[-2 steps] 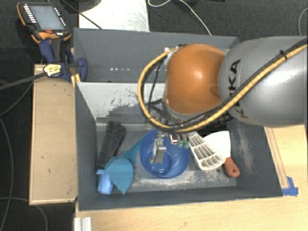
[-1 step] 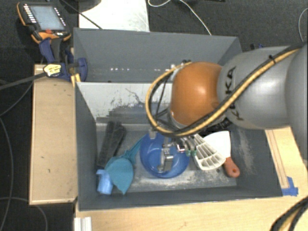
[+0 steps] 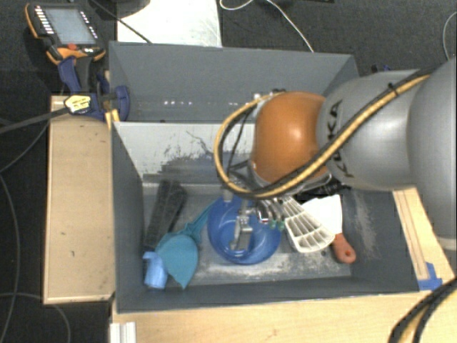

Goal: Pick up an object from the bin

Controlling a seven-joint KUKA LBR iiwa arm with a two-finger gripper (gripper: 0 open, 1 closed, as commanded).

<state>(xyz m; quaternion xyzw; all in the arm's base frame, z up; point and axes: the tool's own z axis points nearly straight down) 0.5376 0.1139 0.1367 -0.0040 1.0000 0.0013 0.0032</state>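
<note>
My gripper [image 3: 244, 231] hangs below the arm's orange cover, lowered into a round blue bowl [image 3: 227, 243] that sits at the middle of the bin floor near the front wall. Whether it touches the bowl cannot be made out. Just right of the bowl lies a white slotted spatula head [image 3: 307, 229]. A teal, scoop-shaped thing [image 3: 178, 257] lies against the bowl's left side, with a small blue piece [image 3: 153, 274] at its lower left.
A black brush-like bar [image 3: 164, 209] lies along the bin's left wall. A flat white piece [image 3: 330, 209] sits behind the spatula, partly under the arm. The arm and its cables cover the bin's middle and right rear.
</note>
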